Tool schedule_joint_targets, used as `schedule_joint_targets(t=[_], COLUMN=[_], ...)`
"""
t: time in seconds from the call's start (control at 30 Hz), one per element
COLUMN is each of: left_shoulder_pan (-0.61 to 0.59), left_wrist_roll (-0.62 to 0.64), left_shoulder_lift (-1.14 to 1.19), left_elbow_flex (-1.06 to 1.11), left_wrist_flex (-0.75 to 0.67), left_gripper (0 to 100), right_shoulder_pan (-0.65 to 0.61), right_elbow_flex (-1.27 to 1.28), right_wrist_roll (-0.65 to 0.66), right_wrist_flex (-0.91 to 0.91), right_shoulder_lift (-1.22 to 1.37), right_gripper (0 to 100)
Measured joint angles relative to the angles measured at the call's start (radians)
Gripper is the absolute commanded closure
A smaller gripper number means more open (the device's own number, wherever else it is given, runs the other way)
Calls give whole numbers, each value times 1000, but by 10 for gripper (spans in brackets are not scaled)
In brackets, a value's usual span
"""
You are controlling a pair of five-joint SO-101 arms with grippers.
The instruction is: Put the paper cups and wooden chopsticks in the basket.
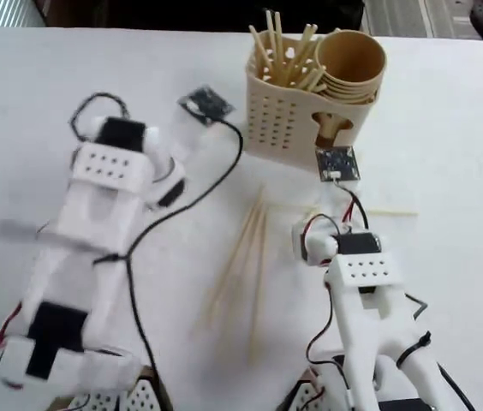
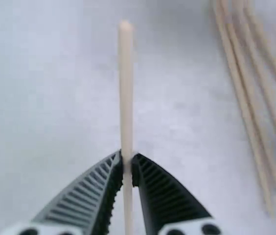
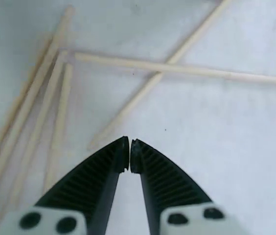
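My left gripper [image 2: 126, 164] is clamped on a single pale round wooden chopstick [image 2: 125, 88]. Its black ribbed fingers [image 2: 99, 191] press the stick from both sides, and it runs straight out past their tips above the white table [image 2: 45, 98]. To one side, a bundle of loose wooden chopsticks [image 2: 248, 98] lies flat on the table, the sticks close together and roughly parallel.

My right gripper [image 3: 129, 149] is closed on nothing, its two tips meeting just above the table. Just beyond them, two long thin crossed sticks [image 3: 170, 67] lie one over the other. Beside these the loose bundle fans out, its ends close together.

From the high view, my left arm [image 1: 104, 197] is over the left part of the table and my right arm [image 1: 361, 274] is at the near right, with the loose bundle lying between them. A black cable [image 1: 240, 152] curves across the table beside my left arm.

At the far side the cream perforated plastic basket [image 1: 280, 124] stands upright. One compartment holds a bunch of standing chopsticks [image 1: 286, 51], leaning with their tops well above the rim. The other compartment holds a nested stack of tan paper cups [image 1: 350, 60], tilted toward the basket's right corner.
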Motion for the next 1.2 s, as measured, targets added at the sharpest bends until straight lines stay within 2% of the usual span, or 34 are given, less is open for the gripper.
schedule_joint_targets(t=[0.1,0.27,0.47,0.57,0.77,0.97,1.2], left_shoulder_pan=[0,0,57,117,213,264,338], left_wrist_roll=[0,0,69,133,227,242,245], left_shoulder_lift=[-100,-135,-140,-140,-127,-23,69], left_elbow_flex=[-121,-394,-634,-663,-667,-667,-667], left_wrist_flex=[41,146,124,25,-273,-552,-735], left_gripper=[978,978,978,978,978,978,978], right_shoulder_pan=[-18,-18,-25,-25,-63,-124,-169], right_elbow_flex=[0,0,0,18,44,61,61], right_wrist_roll=[0,0,0,0,0,0,0], right_wrist_flex=[6,6,6,6,6,6,32], right_shoulder_lift=[0,0,0,0,0,0,0], right_gripper=[981,981,981,981,981,981,981])
